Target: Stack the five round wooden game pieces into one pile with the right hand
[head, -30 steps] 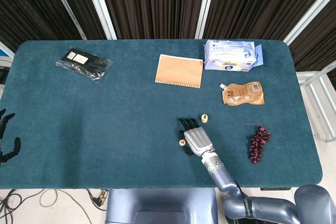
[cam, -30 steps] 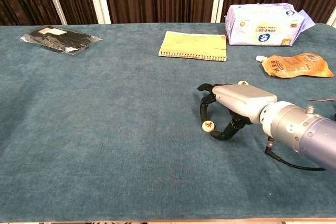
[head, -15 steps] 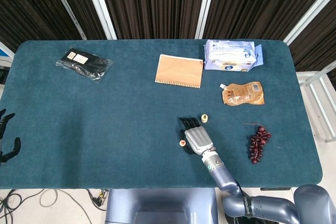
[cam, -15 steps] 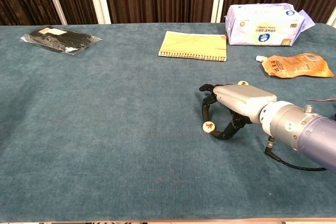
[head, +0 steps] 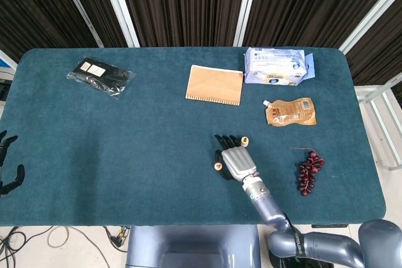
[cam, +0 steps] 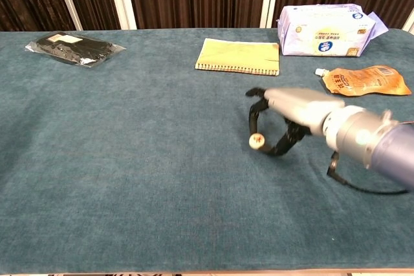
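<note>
Chest view shows the right hand (cam: 288, 117) pinching one round wooden game piece (cam: 257, 140) at centre right; head view puts another game piece (head: 244, 142) just upper right of its fingertips.

Right hand (cam: 284, 117) is out over the middle of the table, palm down, pinching something small at its thumb tip. Left hand (head: 7, 162) just hangs off the table's left edge, fingers spread, nothing in it.

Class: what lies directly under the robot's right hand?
Under the right hand only bare blue tablecloth shows. Its fingers pinch one round piece; another piece sits by its fingertips. Anything beneath the palm is hidden.
</note>
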`<state>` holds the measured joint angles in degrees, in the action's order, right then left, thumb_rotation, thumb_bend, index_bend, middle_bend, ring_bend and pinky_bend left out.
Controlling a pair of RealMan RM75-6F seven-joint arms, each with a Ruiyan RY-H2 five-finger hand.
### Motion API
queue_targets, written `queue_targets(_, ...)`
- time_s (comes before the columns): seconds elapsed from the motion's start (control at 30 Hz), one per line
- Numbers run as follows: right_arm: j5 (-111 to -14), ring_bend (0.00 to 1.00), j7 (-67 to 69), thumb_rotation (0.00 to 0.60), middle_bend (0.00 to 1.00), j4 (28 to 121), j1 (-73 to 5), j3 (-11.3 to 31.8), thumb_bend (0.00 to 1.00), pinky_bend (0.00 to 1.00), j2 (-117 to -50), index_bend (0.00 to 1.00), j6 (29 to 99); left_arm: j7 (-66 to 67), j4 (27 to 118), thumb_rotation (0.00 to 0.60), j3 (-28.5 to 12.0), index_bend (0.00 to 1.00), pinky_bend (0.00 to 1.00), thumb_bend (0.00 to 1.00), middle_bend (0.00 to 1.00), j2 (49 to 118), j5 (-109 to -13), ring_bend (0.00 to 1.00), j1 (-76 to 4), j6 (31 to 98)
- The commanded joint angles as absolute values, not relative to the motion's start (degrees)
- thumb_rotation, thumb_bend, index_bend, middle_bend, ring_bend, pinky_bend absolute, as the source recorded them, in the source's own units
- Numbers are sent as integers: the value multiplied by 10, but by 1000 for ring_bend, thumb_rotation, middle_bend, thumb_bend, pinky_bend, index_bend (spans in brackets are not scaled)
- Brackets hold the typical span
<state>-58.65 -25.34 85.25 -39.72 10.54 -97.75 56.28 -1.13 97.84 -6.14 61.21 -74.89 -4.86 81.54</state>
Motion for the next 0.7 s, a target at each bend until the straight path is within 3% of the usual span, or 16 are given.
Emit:
queue_targets(0.03,-565,0,-259,600,0,872,-407,128,417,0,-948,534,555,-11,979,600,-61,140,0,485,0,612,-749,0,-49,816)
queue_targets(0.33,-476,0,-272,600,0,861,-438,170,416,0,-890,534,518,-9,979,600,-61,140,0,485,0,613,-750,0,-48,817)
queue_targets(0.7,-408,0,-274,600,0,807,-459,164,416,0,-886,535,495,-9,979,600,-62,140,0,485,0,613,-749,0,-48,817)
